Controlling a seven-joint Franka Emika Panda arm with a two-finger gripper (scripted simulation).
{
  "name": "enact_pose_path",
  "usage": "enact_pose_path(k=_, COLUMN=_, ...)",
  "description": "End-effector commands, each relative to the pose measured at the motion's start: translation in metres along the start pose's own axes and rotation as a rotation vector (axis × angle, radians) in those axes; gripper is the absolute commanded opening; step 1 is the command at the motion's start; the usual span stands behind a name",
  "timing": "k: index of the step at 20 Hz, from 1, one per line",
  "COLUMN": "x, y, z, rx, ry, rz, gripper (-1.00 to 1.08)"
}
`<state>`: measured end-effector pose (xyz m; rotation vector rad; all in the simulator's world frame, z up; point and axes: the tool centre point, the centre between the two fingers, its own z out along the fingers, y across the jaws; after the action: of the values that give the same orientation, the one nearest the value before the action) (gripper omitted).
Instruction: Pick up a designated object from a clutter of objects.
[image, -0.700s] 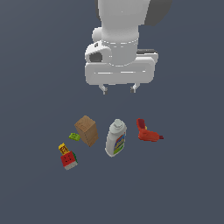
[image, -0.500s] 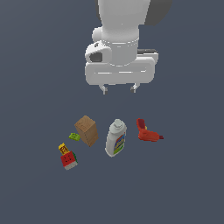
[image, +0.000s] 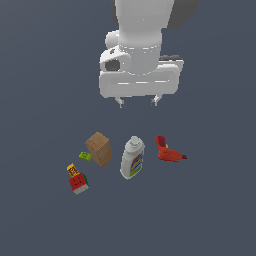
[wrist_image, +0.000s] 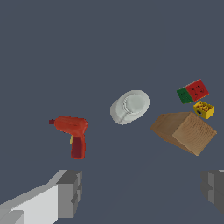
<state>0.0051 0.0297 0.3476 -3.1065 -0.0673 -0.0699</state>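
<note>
The red drill-like item (image: 168, 151) lies on the grey floor at the exterior view's right end of the clutter, just beside the white bottle (image: 132, 157). It sits well below the gripper (image: 137, 103) and slightly to the exterior view's right of it, untouched. The gripper hangs high above the objects, pointing straight down, jaws spread wide and holding nothing; in the wrist view both fingers (wrist_image: 70, 192) stand well apart. The brown box (image: 99, 148) stands left of the bottle.
</note>
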Motion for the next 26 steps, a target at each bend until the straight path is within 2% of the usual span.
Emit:
enact_pose_path(k=1, x=0.001, y=-0.001, z=0.002, rx=-0.001, ry=-0.004, rz=-0.012, gripper=1.08)
enact_pose_path(k=7, x=0.008, y=-0.011, z=0.015, rx=-0.003, ry=-0.03, rz=-0.087, gripper=1.08)
enact_pose_path(k=12, x=0.017, y=-0.025, z=0.034, rx=-0.003, ry=-0.067, rz=-0.198, gripper=1.08)
enact_pose_path(k=19, x=0.031, y=-0.055, z=0.076, rx=0.011, ry=-0.143, rz=-0.424, gripper=1.08)
enact_pose_path(k=26, x=0.041, y=-0.089, z=0.126, rx=0.045, ry=-0.223, rz=-0.669, gripper=1.08)
